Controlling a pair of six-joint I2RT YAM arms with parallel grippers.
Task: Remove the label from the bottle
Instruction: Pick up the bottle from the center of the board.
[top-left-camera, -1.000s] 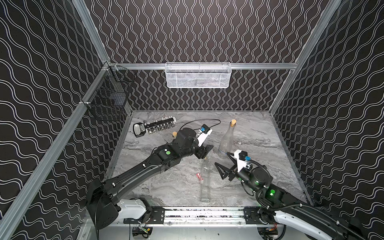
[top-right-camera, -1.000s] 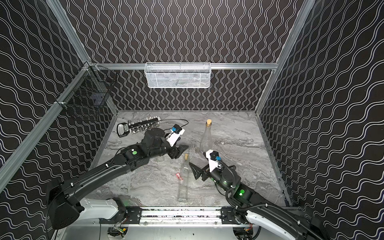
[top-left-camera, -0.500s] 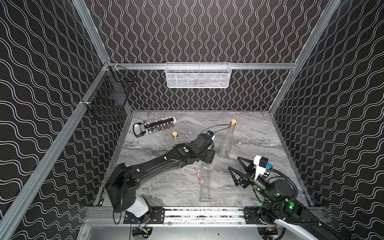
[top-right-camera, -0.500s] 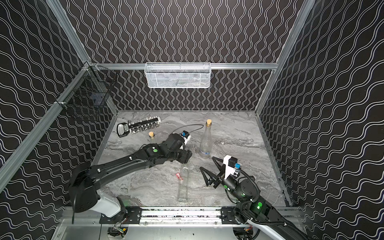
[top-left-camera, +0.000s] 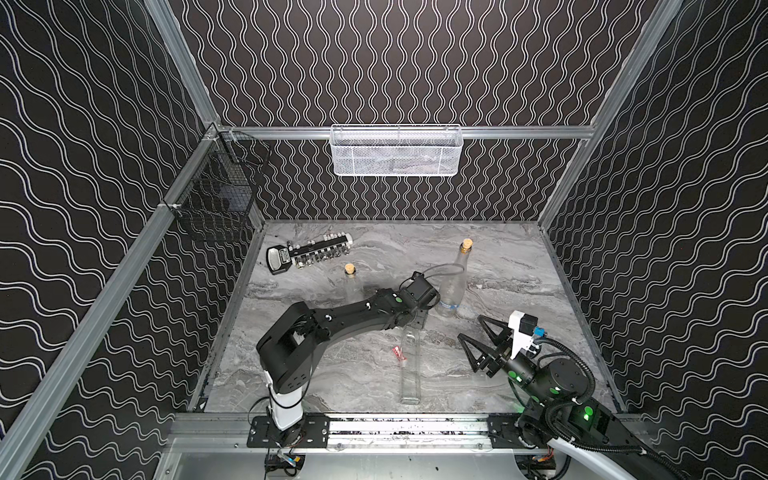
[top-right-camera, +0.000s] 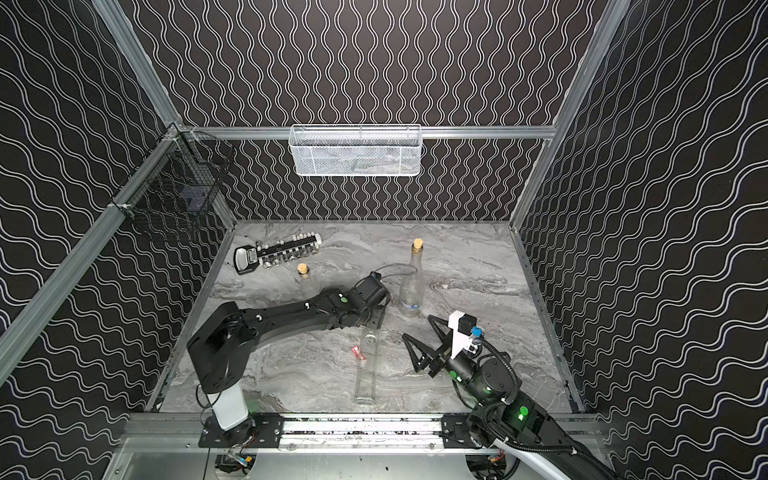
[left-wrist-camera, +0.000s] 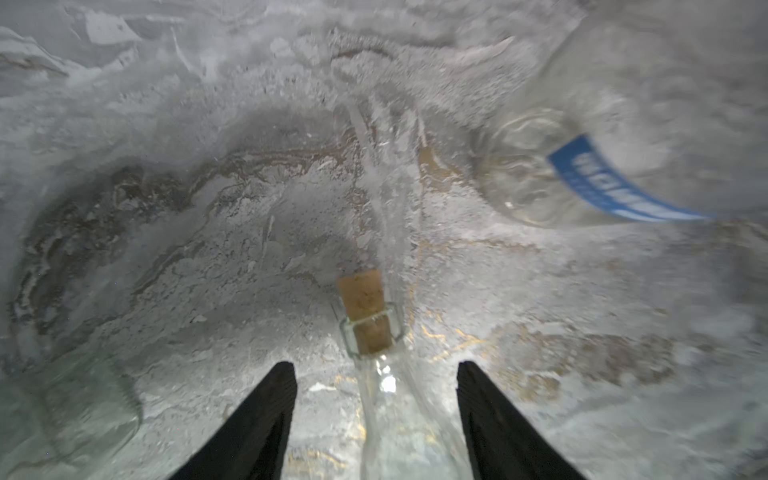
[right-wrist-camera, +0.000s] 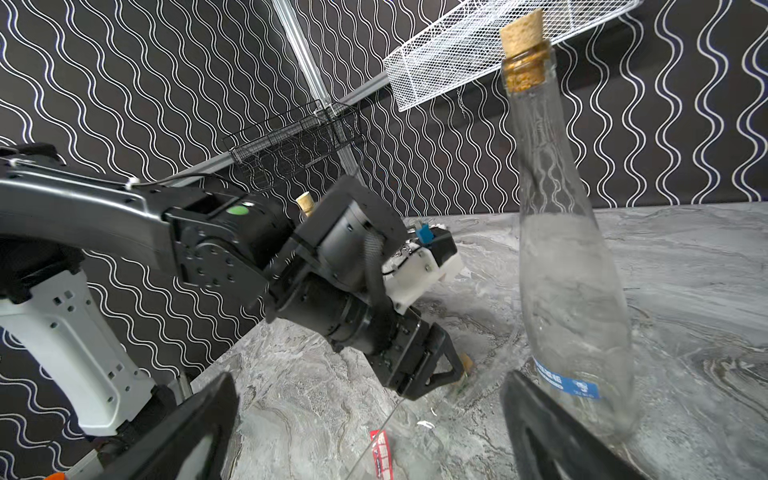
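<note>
On marble tabletop (top-left-camera: 498, 257) between wavy-patterned walls (top-left-camera: 374, 62): lying bottle (top-left-camera: 410, 370) centre front, red label (top-left-camera: 398, 353) beside it.
Left gripper (left-wrist-camera: 375, 365) parted astride its neck (left-wrist-camera: 386, 399); right gripper (top-left-camera: 469, 327) spread wide nearby; bare marble rear right.

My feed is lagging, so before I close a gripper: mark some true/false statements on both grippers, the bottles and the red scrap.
1. The blue-labelled bottle stands upright with its cork in. True.
2. The right gripper is open and empty. True.
3. The left gripper is clamped on the blue-labelled bottle. False: its jaws are open, straddling the corked neck of the lying bottle.
4. The red label scrap is held in the right gripper. False: it lies on the table beside the lying bottle.
</note>
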